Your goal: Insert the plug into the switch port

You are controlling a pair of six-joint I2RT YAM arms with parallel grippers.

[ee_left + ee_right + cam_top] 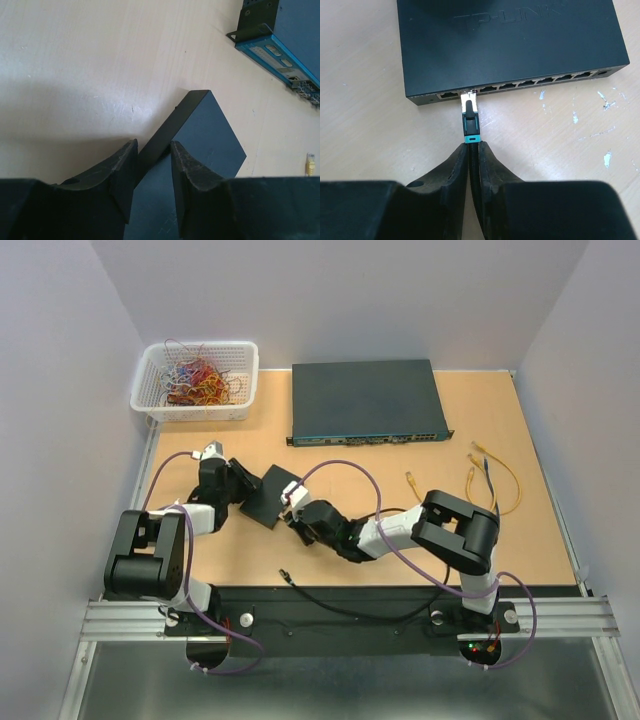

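Wooden counter (490, 410): our left end effector (153, 145) pinches the switch (210, 135), our right end effector (472, 146) the cable (473, 167), plug (469, 115) at a port (468, 92).

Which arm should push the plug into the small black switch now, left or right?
Right: the right gripper holds the plug from behind, its tip at the port row of the small switch. The left gripper clamps that switch's edge, bracing it.

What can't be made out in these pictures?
- Right wrist view: how deep the plug sits in the small switch; the port mouth is shadowed.
- Top view: the plug, hidden beneath the right pincer.
- Left wrist view: the small switch's ports, facing away; the left pincer covers its near end.
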